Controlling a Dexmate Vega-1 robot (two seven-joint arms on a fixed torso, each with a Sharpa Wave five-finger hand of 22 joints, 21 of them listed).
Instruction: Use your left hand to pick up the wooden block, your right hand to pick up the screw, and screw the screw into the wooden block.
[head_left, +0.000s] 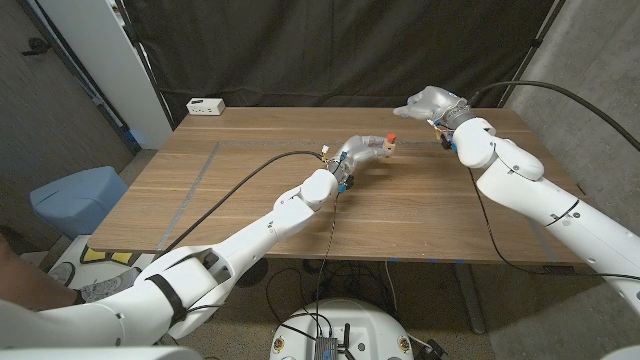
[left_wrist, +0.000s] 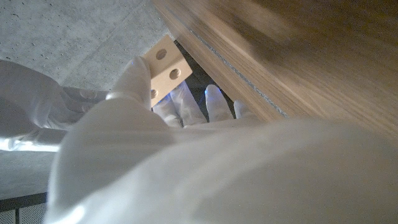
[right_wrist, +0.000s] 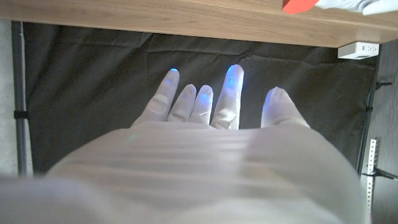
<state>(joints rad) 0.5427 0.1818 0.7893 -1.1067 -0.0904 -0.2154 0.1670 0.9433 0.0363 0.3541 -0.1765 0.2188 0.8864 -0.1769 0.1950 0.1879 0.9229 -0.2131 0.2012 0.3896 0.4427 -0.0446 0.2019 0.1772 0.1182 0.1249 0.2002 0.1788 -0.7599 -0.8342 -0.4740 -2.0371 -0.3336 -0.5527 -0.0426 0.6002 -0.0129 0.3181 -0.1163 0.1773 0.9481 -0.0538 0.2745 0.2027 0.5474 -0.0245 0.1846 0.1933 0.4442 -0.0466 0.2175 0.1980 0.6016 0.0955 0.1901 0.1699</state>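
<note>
The left hand (head_left: 362, 152) is up over the middle of the wooden worktop (head_left: 250, 190), and it holds the wooden block (head_left: 385, 146) at its tip. In the left wrist view the fingers (left_wrist: 134, 81) pinch the wooden block (left_wrist: 164, 67), which is pale and has round holes in its face. A small red thing (head_left: 393, 136) sits right at the top of the block in the head view, and a bit of red (right_wrist: 300, 5) also shows near the worktop edge in the right wrist view. It could be the screw, but it is too small to tell. The right hand (head_left: 432, 102) is up over the far right part of the worktop, a little way apart from the block. Its fingers (right_wrist: 231, 93) are spread out and it holds nothing. A white power strip (head_left: 205, 106) lies at the far left corner of the worktop. A black curtain (head_left: 330, 45) hangs behind it.
</note>
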